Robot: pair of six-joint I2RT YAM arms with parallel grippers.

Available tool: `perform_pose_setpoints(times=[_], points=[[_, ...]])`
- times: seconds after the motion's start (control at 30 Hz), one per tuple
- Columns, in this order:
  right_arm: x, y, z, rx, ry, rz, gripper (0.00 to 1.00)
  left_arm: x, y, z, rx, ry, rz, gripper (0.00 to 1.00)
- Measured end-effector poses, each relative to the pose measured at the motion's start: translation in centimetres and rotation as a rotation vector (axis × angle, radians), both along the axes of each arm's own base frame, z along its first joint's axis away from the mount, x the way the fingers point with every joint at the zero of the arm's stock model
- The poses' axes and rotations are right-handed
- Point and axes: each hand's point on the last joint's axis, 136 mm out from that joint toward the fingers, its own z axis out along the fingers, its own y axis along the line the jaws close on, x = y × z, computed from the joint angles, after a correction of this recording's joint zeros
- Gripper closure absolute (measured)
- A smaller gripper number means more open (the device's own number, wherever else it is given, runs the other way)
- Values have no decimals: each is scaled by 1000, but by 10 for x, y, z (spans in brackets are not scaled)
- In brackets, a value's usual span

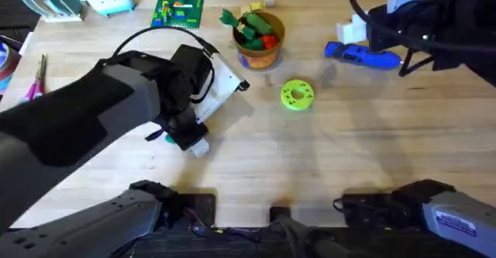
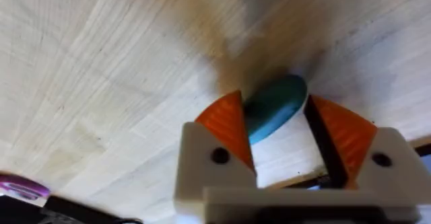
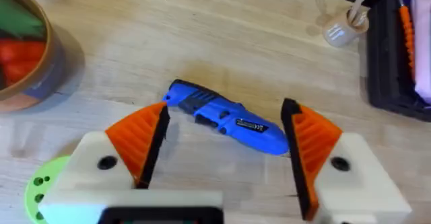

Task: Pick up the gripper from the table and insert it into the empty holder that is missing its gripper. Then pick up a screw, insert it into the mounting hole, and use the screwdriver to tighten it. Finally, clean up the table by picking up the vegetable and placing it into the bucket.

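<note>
the vegetable (image 2: 275,107) is seen in the left wrist view as a smooth teal-green oblong, lying between the orange ribbed pads (image 2: 227,124) of the left gripper (image 2: 279,133); the pads are set narrowly about it, and whether both press on it cannot be told. in the overhead view only a teal sliver (image 1: 168,139) is seen under the left arm, on the bare wooden table (image 1: 325,165), well apart from the bucket (image 1: 260,39). the bucket is seen near the far edge as a round orange-yellow tub holding red and green toy vegetables, with a lime-green disc (image 1: 297,94) near it and open tabletop between. the right gripper (image 3: 225,143) is held wide open above a blue tool (image 3: 227,118), seen in the overhead view (image 1: 363,54) near the far right. most of the vegetable is hidden overhead by the left arm, which is cut off large and dark at the lower left. the bucket is cut off in the right wrist view (image 3: 27,56).
</note>
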Motion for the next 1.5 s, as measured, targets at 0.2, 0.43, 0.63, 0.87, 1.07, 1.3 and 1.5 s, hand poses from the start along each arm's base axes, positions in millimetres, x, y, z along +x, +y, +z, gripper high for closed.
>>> perform_pose_setpoints(times=[0.2,0.43,0.63,0.87,1.07,1.3,1.5], points=[[-3,-1,-3,-5,18,0,10,0,-1,0,-5,2,-3,957],[-4,-1,-5,-8,27,0,10,1,1,1,4,-4,-5,958],[-4,-1,-5,0,26,-6,10,36,-9,31,-21,-114,-4,958],[-30,-4,26,38,-39,-6,10,110,-32,109,-113,-412,32,958],[-67,2,52,60,-93,48,10,164,-67,165,-344,-664,135,959],[-105,26,74,109,-151,190,10,198,-116,198,-702,-757,251,959],[-123,46,83,158,-177,305,10,223,-138,168,-807,-670,377,959]])
